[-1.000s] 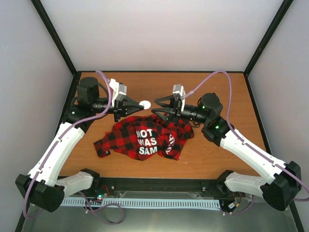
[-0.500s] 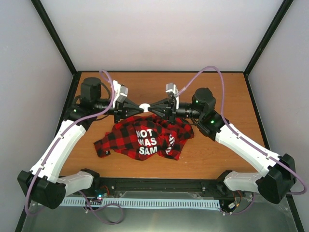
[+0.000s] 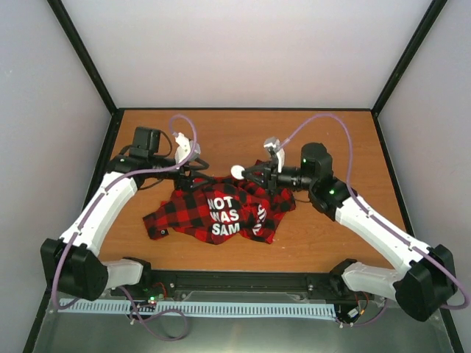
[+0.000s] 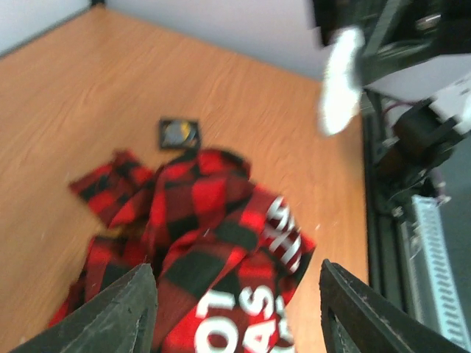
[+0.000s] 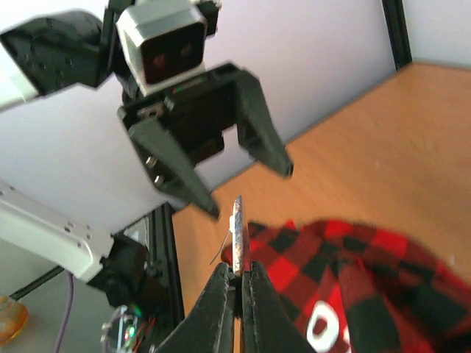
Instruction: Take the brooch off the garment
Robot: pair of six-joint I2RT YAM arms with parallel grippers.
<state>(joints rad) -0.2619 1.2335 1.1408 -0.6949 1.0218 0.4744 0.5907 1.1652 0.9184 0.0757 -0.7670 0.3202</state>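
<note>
Tabletop (image 3: 228, 129) of wood under garment (image 3: 188, 209), pale walls (image 3: 243, 51)

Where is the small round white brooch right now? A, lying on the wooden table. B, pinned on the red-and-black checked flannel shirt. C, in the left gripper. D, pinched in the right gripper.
D: the right wrist view shows the right gripper shut on the thin white brooch, apart from the checked shirt, while the left gripper stands open and empty.
</note>
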